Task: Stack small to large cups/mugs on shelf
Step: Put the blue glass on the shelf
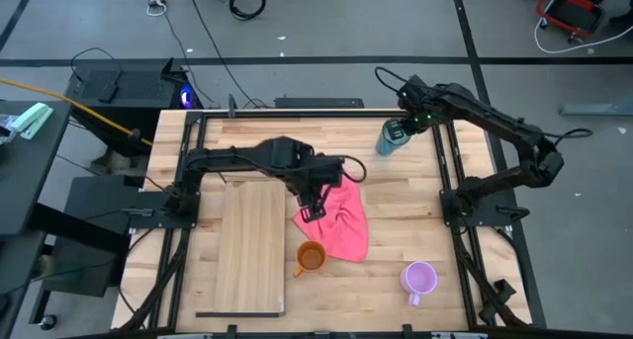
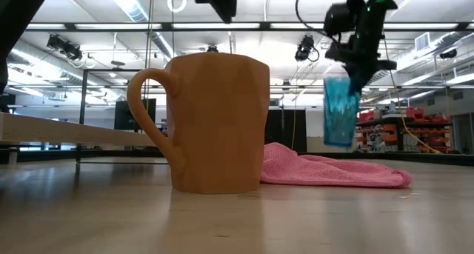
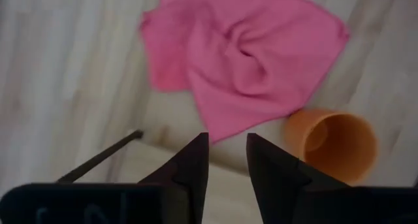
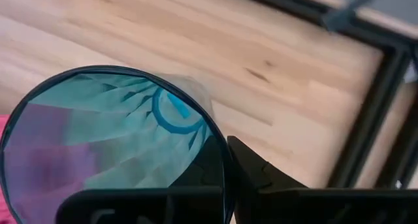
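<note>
A translucent teal tumbler (image 1: pixel 392 138) is hanging above the far right part of the slatted tabletop (image 1: pixel 406 206), the right gripper (image 1: pixel 404 127) pinching its rim (image 4: pixel 225 160) with one dark finger inside the mouth and one outside; in the low view it is showing clear of the wood, apparently lifted for carrying to the shelf (image 1: pixel 251 245). That light-wood plank is raised above the left half of the table with nothing on it yet, so the stacking is judged to be only beginning.

An orange handled mug (image 1: pixel 311 257) is standing upright just off the plank's right edge, touching or nearly touching a crumpled pink cloth (image 1: pixel 337 219). A lilac-purple handled mug (image 1: pixel 418 278) is sitting well apart, near the front right.

The left gripper (image 1: pixel 315 203) is hovering high over the cloth's left edge, its fingers (image 3: pixel 193 168) parted by a narrow gap and holding nothing.

No brand, label or readable writing is showing on any vessel, the plank or the cloth.
</note>
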Available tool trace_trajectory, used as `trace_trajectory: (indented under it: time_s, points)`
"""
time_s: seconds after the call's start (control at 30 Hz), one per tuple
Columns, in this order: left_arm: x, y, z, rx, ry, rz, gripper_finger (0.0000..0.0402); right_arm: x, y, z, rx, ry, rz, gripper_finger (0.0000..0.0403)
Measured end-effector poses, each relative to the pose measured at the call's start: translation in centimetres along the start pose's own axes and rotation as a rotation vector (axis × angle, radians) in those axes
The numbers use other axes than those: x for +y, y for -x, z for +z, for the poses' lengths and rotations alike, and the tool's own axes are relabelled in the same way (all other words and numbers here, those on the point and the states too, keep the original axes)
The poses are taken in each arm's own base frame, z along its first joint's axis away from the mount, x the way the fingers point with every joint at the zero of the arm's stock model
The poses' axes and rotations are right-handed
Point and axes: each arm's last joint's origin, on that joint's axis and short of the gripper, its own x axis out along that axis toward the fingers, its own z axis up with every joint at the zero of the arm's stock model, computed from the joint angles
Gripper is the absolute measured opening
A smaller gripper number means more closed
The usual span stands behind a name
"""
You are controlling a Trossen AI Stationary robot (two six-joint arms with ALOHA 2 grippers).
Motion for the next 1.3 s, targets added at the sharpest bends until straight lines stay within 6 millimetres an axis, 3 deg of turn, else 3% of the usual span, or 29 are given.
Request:
trace_trajectory:
  time_s: [0.47,0.67,0.83,0.97,1.13,1.3]
  points:
    - [4.6,6.3,-1.9,-0.151,0.106,0.019,0.0105,5.9,9.0,-0.7,-0.186,0.233,0.229,0.0007]
    - [5.3,7.3,-2.3,-0.176,0.119,0.016,0.0103,9.0,10.1,-2.6,-0.172,0.341,0.311,0.0007]
    - [6.0,7.4,-2.2,-0.184,0.134,0.034,0.0099,12.3,8.4,-3.6,-0.135,0.442,0.305,0.0007]
    - [7.4,7.3,-1.9,-0.188,0.161,0.072,0.0093,14.5,5.2,-2.2,-0.137,0.469,0.260,0.0007]
    - [9.5,7.1,-1.5,-0.191,0.215,0.114,0.0086,15.3,1.0,-0.2,-0.072,0.471,0.167,0.0007]
    - [11.6,7.0,-1.3,-0.186,0.246,0.137,0.0082,16.0,-1.0,1.5,-0.064,0.485,0.145,0.0007]
